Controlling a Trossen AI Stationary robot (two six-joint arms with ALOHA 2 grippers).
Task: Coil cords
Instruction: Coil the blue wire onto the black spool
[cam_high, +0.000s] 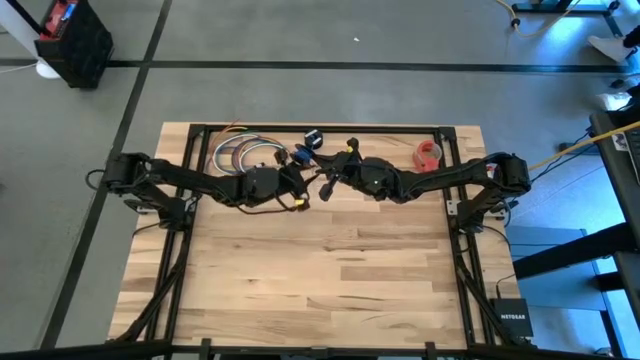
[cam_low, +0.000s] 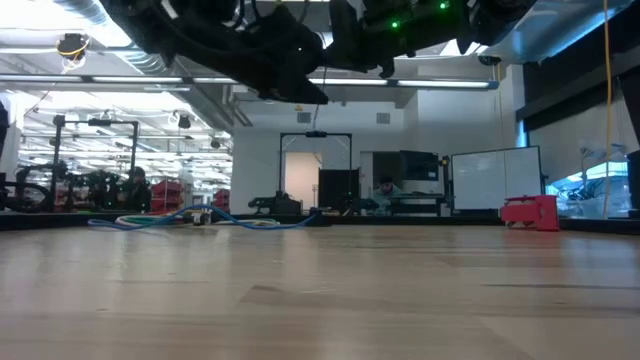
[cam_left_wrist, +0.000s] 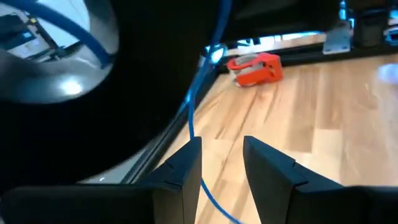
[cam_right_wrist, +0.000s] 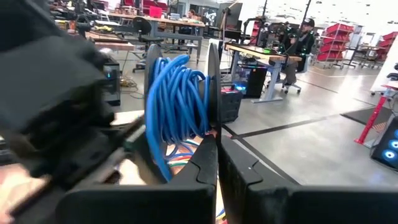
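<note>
A black spool wound with thin blue cord is held up above the far middle of the table by my right gripper, which is shut on it. In the high view my right gripper faces my left gripper closely. My left gripper is open. A loose run of the blue cord comes down from the spool's dark side and passes between its fingers. Both arms hang well above the tabletop in the low view. My right gripper pinches the rim of one thin black flange of the spool between its two fingers. The flange stands edge-on to the fingers, and the spool is lifted clear of the table. My left gripper has the cord running along the inner side of one finger; whether it touches, I cannot tell.
A bundle of thicker multicoloured cables lies at the far left of the table and shows as blue loops in the low view. A small red object lies at the far right. The near half of the wooden table holds nothing.
</note>
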